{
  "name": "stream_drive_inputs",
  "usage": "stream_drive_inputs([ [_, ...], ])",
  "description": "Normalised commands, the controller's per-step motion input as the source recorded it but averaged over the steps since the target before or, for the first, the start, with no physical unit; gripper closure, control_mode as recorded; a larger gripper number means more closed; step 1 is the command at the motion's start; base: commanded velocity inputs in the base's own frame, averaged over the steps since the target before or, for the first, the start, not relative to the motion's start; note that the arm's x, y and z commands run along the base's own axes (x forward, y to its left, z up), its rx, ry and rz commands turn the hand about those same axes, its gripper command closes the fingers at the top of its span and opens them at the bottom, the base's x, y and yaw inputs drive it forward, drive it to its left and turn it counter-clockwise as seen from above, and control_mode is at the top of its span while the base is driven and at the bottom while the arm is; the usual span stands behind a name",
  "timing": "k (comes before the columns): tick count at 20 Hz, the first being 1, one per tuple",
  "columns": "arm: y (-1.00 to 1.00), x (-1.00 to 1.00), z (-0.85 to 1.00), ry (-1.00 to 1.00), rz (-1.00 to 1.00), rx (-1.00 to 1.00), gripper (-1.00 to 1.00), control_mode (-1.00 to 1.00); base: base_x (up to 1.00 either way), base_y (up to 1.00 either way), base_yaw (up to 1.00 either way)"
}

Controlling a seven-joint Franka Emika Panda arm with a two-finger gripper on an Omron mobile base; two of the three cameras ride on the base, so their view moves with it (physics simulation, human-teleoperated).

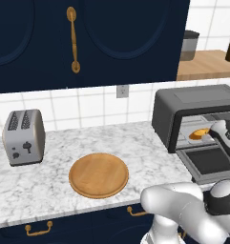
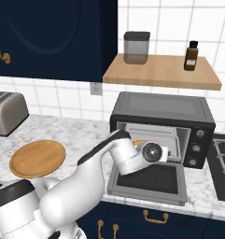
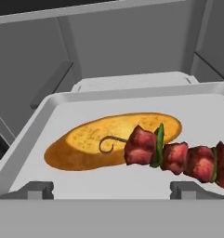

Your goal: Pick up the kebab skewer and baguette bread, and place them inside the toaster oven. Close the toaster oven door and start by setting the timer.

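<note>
I have the boxy dark grey toaster oven (image 2: 163, 114) open, its flat dark grey door with the glass window (image 2: 149, 179) dropped down toward me on the near side, directly beneath my hand, so the door lies below and near of the wide-open, empty two-finger gripper (image 3: 111, 190). On the pale grey tray (image 3: 53, 111) just beyond the fingertips, the golden-yellow baguette piece (image 3: 92, 139) lies lengthwise left to right. The skewer of dark red meat chunks with green slivers (image 3: 178, 155) rests across its right end, running off right.

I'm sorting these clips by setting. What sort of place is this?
A home kitchen, rendered in simulation: a marble counter under navy cabinets, with a toaster oven, a silver two-slot toaster and a stove edge beside it.
</note>
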Motion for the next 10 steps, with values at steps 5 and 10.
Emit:
stream_drive_inputs([
  [5,-0.01,0.15,0.0,0.04,0.0,0.0,-1.0,-1.0,0.0,0.0,0.0],
  [10,-0.32,-0.03,-0.12,0.0,0.0,-0.01,-1.0,-1.0,0.0,0.0,0.0],
])
